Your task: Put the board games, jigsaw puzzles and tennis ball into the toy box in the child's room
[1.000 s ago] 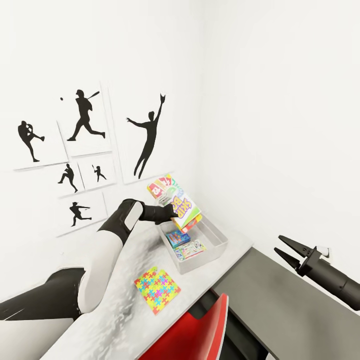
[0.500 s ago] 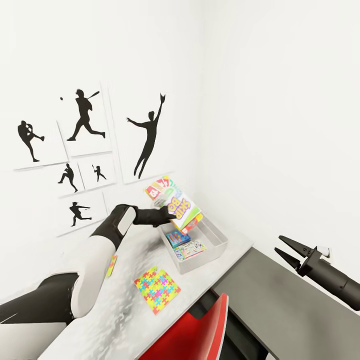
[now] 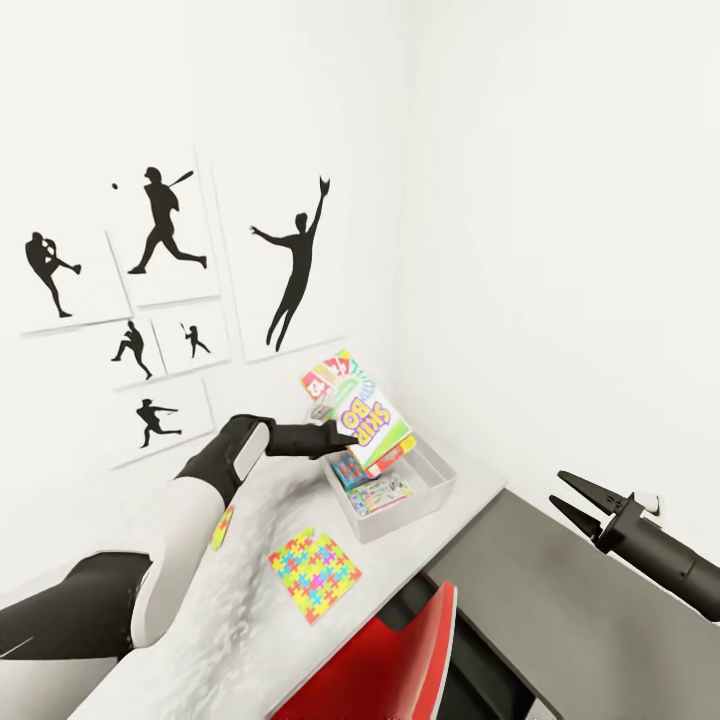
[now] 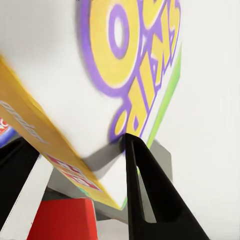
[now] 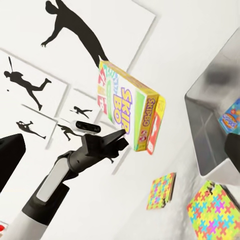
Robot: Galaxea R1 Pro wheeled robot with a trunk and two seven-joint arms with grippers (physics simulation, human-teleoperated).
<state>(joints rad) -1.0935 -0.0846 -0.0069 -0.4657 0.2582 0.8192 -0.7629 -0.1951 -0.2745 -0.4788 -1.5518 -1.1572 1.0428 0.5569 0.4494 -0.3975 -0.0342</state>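
My left gripper [image 3: 336, 438] is shut on a white, yellow and green Skip-Bo board game [image 3: 360, 412], held tilted in the air over the far-left end of the toy box [image 3: 432, 496]. The wrist view has that board game [image 4: 115, 75] between the black fingers [image 4: 137, 175]. Two smaller board games [image 3: 352, 470] lie inside the toy box. One jigsaw puzzle [image 3: 315, 575] lies flat on the table [image 3: 250, 640]; the edge of another jigsaw puzzle [image 3: 222, 527] peeks from behind my left arm. My right gripper [image 3: 572, 503] hangs open at the right. The tennis ball and the bed are out of view.
The table sits in a room corner, with baseball silhouette posters [image 3: 160, 235] on the left wall. A red chair back [image 3: 400, 655] stands at the table's front edge. A lower dark-grey cabinet top [image 3: 560, 610] runs under my right arm.
My left forearm has dropped and swung left, uncovering the second puzzle's edge. The held board game has shifted slightly right over the toy box. The head view has shifted a little.
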